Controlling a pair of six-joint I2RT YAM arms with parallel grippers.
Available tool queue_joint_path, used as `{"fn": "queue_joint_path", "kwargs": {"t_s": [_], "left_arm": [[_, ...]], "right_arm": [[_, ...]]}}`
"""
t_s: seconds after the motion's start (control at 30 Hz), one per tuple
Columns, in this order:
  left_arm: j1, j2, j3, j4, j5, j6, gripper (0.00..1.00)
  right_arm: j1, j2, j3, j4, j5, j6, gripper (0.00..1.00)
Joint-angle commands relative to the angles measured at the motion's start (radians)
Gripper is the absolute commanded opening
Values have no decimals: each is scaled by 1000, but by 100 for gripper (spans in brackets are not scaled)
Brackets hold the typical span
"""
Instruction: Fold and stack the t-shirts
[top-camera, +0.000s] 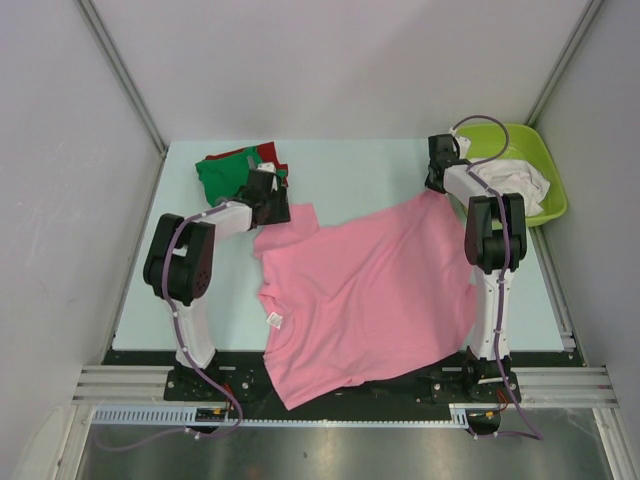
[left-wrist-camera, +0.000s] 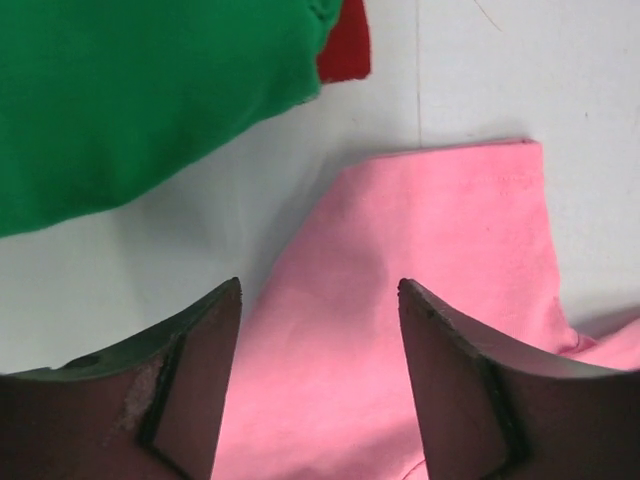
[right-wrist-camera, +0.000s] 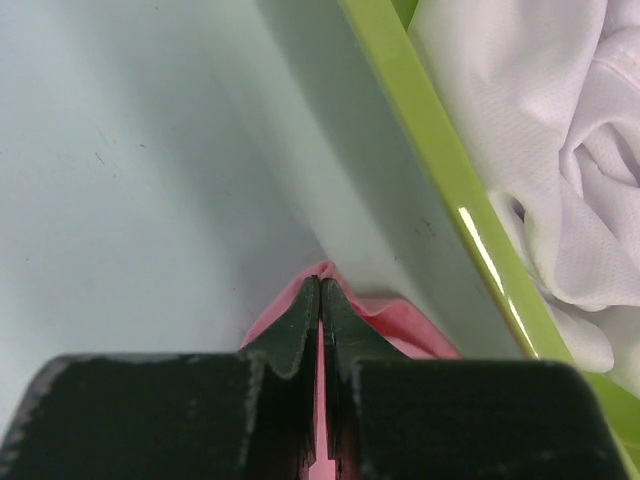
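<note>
A large pink t-shirt (top-camera: 360, 290) lies spread on the table, neck label (top-camera: 274, 320) at its left, its lower part hanging over the near edge. My right gripper (right-wrist-camera: 321, 285) is shut on the shirt's far right corner (right-wrist-camera: 395, 325), close to the lime tub. My left gripper (left-wrist-camera: 320, 290) is open just above the shirt's left sleeve (left-wrist-camera: 440, 230). A folded green t-shirt (top-camera: 225, 175) lies on a red one (top-camera: 268, 157) at the back left; both show in the left wrist view, green (left-wrist-camera: 130, 90) and red (left-wrist-camera: 347, 45). White shirts (top-camera: 518, 180) lie in the tub.
The lime-green plastic tub (top-camera: 535, 150) stands at the back right; its rim (right-wrist-camera: 450, 180) runs just right of my right gripper. Grey walls enclose the table (top-camera: 370, 170) on three sides.
</note>
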Motion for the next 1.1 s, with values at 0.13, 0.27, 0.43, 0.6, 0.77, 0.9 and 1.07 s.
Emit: {"fn": "queue_joint_path", "kwargs": {"t_s": [0.13,0.27,0.43,0.6,0.77,0.9,1.07], "left_arm": [[-1,60,87,-45,132,61,7],[-5,40,80,-54,82,51,0],[-115,-32,78,-106,-200,99,0],[-316,20,116,-208,-614,166,0],[-424,108,133,-240,-786,201,46],[-444,33,80,-217,-759,146,83],[-432,-73,76,-208,-698,132,100]], "right_arm": [[8,-62,-12,22,7,9,0],[13,-65,-16,22,4,14,0],[22,-67,-26,28,9,8,0],[21,-65,-26,27,6,9,0],[22,-67,-23,19,4,8,0],[18,-64,-21,14,-2,0,0],[18,-59,-23,19,-7,2,0]]}}
